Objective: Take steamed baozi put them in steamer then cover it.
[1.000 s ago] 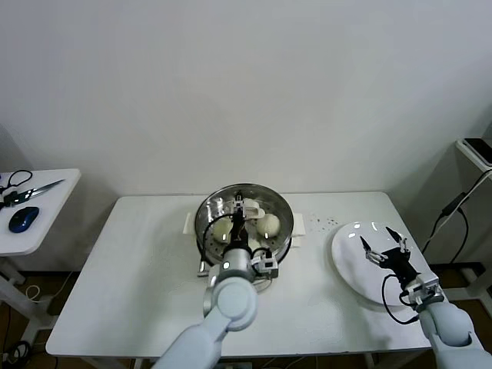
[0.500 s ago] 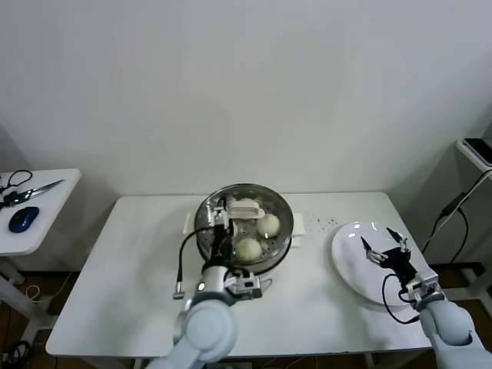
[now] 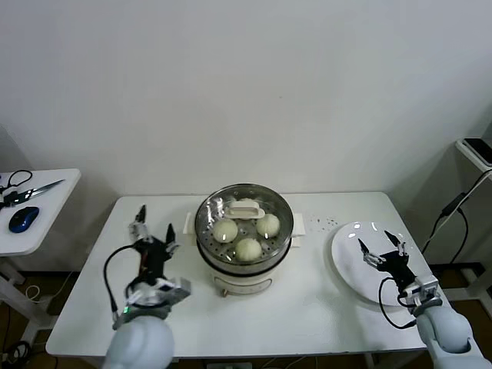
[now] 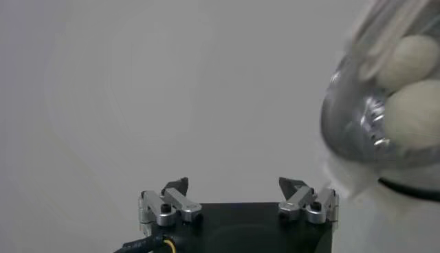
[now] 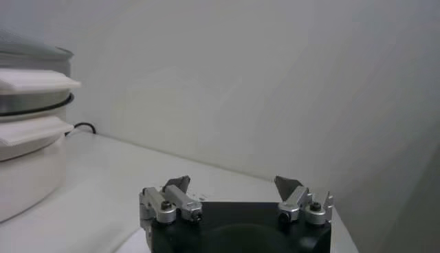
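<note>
Four baozi (image 3: 247, 249) inside steamer (image 3: 244, 270) mid-table, cover (image 3: 244, 209) on top. Left gripper (image 3: 152, 231) just left of pot, jaws spread, holding nothing. Right gripper (image 3: 381, 244) above white plate (image 3: 346, 261), jaws spread, empty. Mouse (image 3: 23, 219) and scissors (image 3: 31, 189) on side table (image 3: 31, 238), far left.

- The head view looks forward and down over the whole table (image 3: 323, 307), the steamer (image 3: 244, 231) near its back edge.
- The left wrist view sits close beside the steamer (image 4: 381, 103).
- The right wrist view sees the steamer (image 5: 27, 137) from farther off, near the right edge.
</note>
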Controlling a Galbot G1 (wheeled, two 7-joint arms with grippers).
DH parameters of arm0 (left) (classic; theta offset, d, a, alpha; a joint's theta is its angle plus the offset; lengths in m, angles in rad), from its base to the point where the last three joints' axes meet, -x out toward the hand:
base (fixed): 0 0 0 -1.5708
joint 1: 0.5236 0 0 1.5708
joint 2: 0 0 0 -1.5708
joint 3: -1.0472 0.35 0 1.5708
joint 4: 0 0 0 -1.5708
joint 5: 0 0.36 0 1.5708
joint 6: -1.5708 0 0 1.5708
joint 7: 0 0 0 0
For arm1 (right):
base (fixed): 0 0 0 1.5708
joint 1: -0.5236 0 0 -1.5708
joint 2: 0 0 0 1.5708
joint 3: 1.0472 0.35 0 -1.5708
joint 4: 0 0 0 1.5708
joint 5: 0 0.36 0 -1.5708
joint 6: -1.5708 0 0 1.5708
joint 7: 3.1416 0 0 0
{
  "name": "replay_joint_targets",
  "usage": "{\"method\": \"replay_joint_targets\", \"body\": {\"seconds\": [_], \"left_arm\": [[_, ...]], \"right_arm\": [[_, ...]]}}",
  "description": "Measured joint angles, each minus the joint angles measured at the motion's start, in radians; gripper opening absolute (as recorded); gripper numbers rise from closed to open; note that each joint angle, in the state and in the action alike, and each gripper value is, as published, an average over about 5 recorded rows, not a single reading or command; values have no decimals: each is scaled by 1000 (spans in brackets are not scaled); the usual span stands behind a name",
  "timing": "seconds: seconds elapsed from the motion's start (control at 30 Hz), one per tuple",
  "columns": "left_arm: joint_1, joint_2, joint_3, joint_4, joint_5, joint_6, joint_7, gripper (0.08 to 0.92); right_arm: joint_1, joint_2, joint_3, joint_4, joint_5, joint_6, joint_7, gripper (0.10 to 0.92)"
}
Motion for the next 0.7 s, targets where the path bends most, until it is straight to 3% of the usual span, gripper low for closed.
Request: {"method": "replay_joint_targets", "body": {"seconds": [0.17, 0.37, 0.7], "left_arm": [[83, -37, -173, 42, -265, -234, -48, 823], [141, -73, -315, 148, -551, -486, -43, 823], [208, -99, -426, 261, -838, -696, 2, 823]], "right_arm": [[-15, 14, 0, 21, 12, 0, -3, 823], [-33, 32, -5, 42, 28, 2, -7, 823], [-46, 44, 0, 67, 53, 6, -5, 823]]}}
